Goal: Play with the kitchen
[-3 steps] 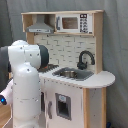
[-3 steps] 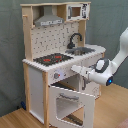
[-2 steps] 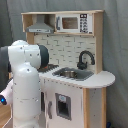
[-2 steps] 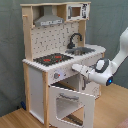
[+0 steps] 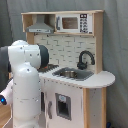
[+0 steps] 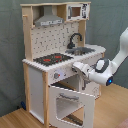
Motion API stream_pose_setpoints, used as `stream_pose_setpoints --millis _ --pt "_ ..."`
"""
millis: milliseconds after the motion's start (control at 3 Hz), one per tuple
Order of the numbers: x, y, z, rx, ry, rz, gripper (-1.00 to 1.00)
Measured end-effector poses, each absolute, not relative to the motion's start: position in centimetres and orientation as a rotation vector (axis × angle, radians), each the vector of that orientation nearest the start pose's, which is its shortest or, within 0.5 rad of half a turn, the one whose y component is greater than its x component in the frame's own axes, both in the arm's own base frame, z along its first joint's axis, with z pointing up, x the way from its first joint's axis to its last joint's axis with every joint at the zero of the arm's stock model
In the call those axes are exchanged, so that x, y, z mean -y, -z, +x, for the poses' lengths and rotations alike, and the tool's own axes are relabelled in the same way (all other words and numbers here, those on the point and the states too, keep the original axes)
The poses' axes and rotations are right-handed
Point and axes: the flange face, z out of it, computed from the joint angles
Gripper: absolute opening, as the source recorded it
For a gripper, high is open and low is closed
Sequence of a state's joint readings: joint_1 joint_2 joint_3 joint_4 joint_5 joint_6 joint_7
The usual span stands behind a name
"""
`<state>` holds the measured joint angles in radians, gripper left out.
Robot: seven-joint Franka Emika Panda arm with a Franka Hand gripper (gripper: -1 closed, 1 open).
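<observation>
The kitchen (image 6: 37, 85) stands tall in white and light wood in both exterior views. It has a black-red hob (image 6: 52, 59), a grey sink (image 5: 72, 74) with a black tap (image 5: 85, 57), a grey hood (image 5: 40, 26) and a microwave (image 5: 72, 23). In the second exterior view the windowed oven door (image 6: 70, 105) hangs open, swung out from the front. My gripper (image 6: 77, 66) reaches in from the second exterior view's right to the front panel above the oven, beside the knobs (image 6: 56, 76). In the first exterior view my white arm (image 5: 25, 75) hides the gripper and the oven.
A grey curtain (image 6: 112, 25) hangs behind the kitchen. The floor (image 6: 115, 112) is light wood. The arm's wrist (image 6: 107, 72) hangs just right of the open door. A lower front panel with a dark window (image 5: 62, 105) shows below the sink.
</observation>
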<state>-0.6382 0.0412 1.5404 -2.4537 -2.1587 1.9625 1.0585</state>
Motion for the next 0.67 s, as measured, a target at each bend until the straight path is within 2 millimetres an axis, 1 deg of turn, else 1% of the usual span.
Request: stream_pose_setpoints --millis 667 --pt "-35.53 -33.05 34.98 -1.090 -1.422 1.399 -1.00"
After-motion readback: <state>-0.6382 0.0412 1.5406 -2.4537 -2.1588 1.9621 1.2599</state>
